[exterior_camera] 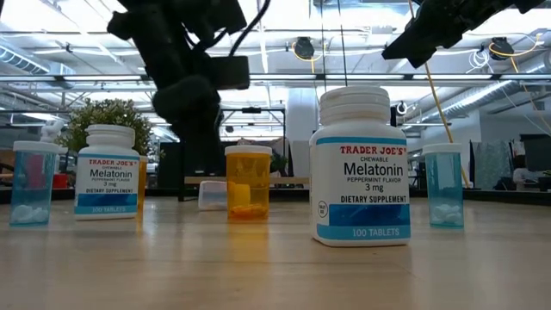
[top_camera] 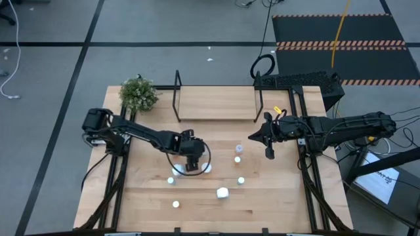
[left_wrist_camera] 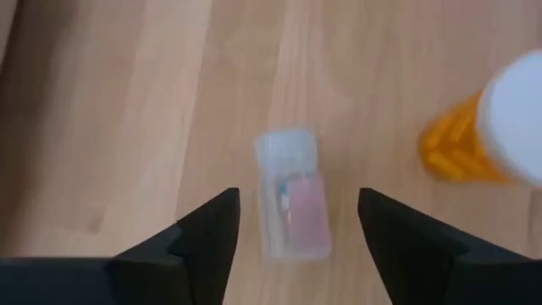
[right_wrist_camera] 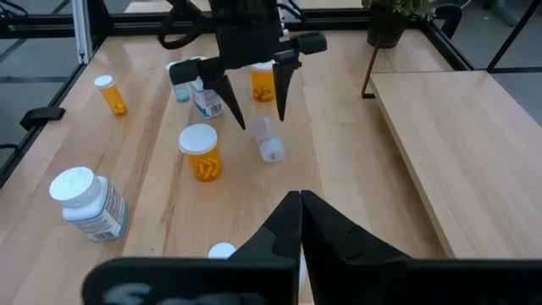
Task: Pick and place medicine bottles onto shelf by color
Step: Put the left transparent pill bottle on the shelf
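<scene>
One clear bottle [left_wrist_camera: 292, 203] | lying between open left pincer [left_wrist_camera: 296, 222] fingers

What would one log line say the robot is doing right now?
left gripper: open above small clear pill bottle lying on its side | right gripper: shut, waiting | light-wood shelf: no bottles seen

Pale smooth wood tabletop [top_camera: 275, 203]; translucent plastic bottle [left_wrist_camera: 292, 203], lower centre; glossy orange plastic bottle [left_wrist_camera: 474, 144], right edge; matt black fingers [left_wrist_camera: 203, 233]
</scene>
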Controlling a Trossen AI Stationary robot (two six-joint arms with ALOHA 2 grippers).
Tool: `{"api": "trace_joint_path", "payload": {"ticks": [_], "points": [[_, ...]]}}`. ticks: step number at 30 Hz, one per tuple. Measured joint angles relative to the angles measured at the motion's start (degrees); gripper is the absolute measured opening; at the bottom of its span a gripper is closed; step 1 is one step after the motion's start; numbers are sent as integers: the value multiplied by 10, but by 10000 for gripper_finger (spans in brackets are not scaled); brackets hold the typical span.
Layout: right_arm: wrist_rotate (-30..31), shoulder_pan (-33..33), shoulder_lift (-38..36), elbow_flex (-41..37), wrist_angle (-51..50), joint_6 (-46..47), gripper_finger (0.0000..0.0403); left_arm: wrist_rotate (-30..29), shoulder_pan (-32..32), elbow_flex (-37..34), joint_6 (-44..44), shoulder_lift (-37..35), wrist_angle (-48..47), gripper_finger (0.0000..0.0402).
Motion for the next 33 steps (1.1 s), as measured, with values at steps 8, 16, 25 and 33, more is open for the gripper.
{"api": "trace_joint_path", "payload": {"ticks": [8,16,25,33], "points": [[0,0,0,0,0,0,0,51,14,-1,0,42,11,251],[0,0,0,0,1,0,0,50,31,0,23,65,31,250],[0,0,0,0,0,-2,0,50,32,0,50,63,33,183],[0,0,0,0,0,-2,0,50,32,0,63,63,34,148]]}}
